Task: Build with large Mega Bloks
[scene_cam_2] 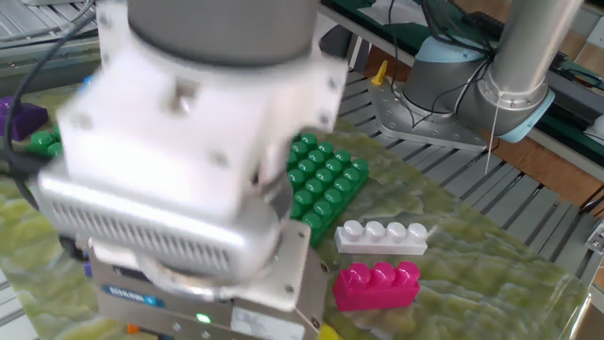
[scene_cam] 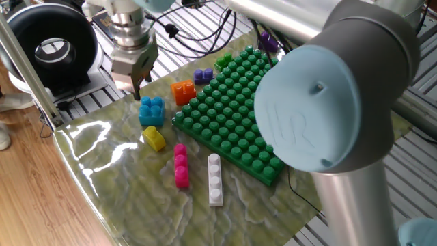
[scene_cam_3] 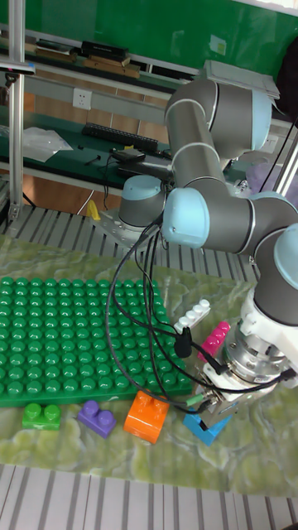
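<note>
- Lighting's bright and even in all three shots, looks like overhead indoor light, shadows are soft and short.
- Big white glare patch on the glossy marbled table cover (scene_cam: 102, 147) near its left corner in one fixed view.
- The other fixed view is the rough one: the gripper (scene_cam_2: 203, 326) body fills most of it, smeared with motion blur and out of focus.
- Tall fixed view is sharp, colours a bit saturated, the green baseplate (scene_cam_3: 74, 335) really pops.
</note>
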